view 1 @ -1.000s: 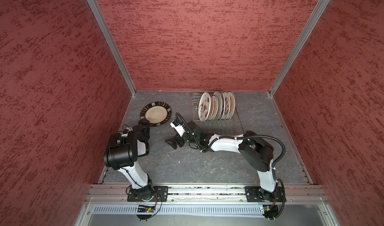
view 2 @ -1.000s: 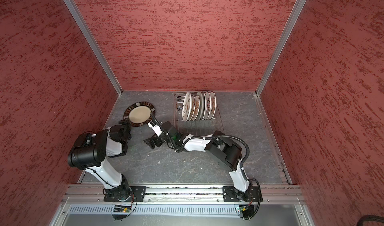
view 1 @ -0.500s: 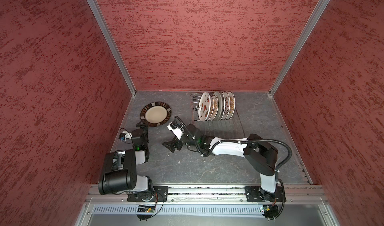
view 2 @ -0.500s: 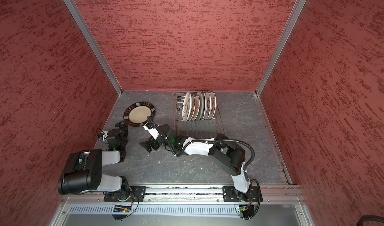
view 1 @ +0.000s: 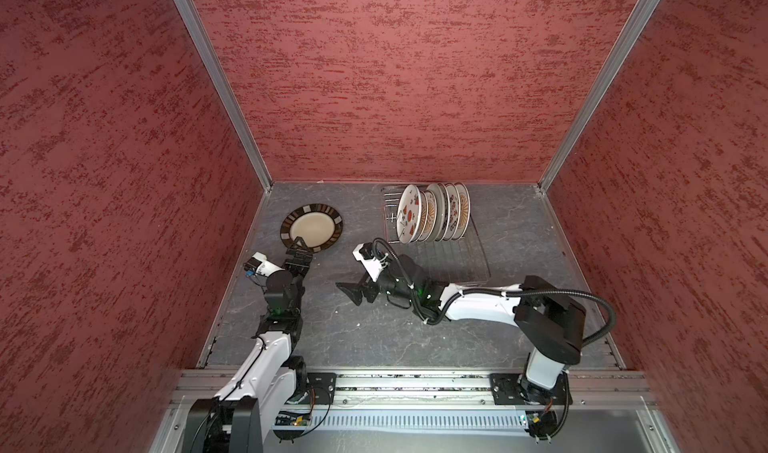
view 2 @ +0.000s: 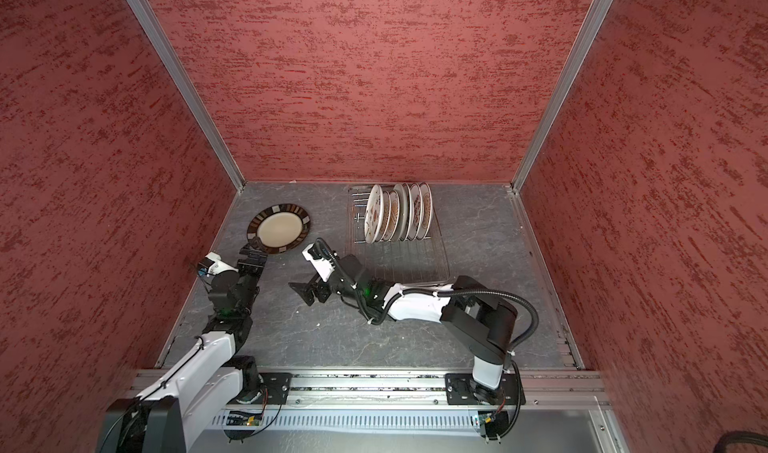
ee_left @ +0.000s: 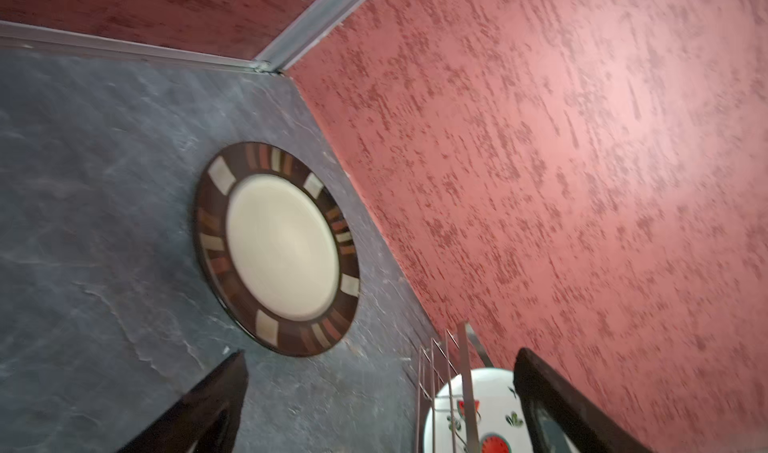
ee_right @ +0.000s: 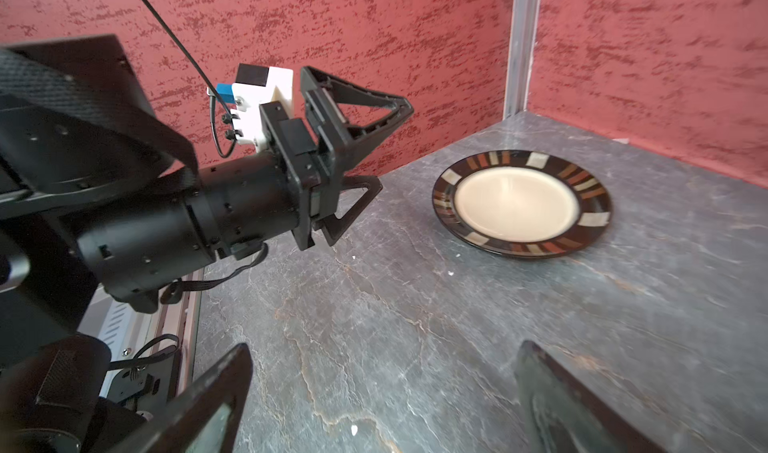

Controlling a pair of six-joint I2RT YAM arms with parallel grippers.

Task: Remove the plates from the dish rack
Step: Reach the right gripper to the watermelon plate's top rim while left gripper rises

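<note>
A dark-rimmed plate [view 1: 311, 227] [view 2: 279, 228] [ee_left: 276, 247] [ee_right: 521, 203] with a cream centre lies flat on the grey floor at the back left. The dish rack [view 1: 457, 259] [view 2: 415, 259] stands at the back centre. Several plates [view 1: 432, 218] [view 2: 397, 218] stand upright in its far end, and the watermelon plate [ee_left: 490, 409] is leftmost. My left gripper [view 1: 300, 249] [view 2: 254, 249] [ee_left: 380, 353] [ee_right: 392, 143] is open and empty, its tips just short of the flat plate's near rim. My right gripper [view 1: 353, 293] [view 2: 305, 291] [ee_right: 384, 347] is open and empty, well above bare floor left of the rack.
Red textured walls close in the floor on three sides, with the left wall [view 1: 124, 222] close beside the flat plate. A metal rail [view 1: 395, 382] with both arm bases runs along the front. The rack's near half holds only bare wires.
My left arm's elbow has dropped back toward the front rail, and its gripper now points at the flat plate. The right gripper has risen a little. The plates are as before.
</note>
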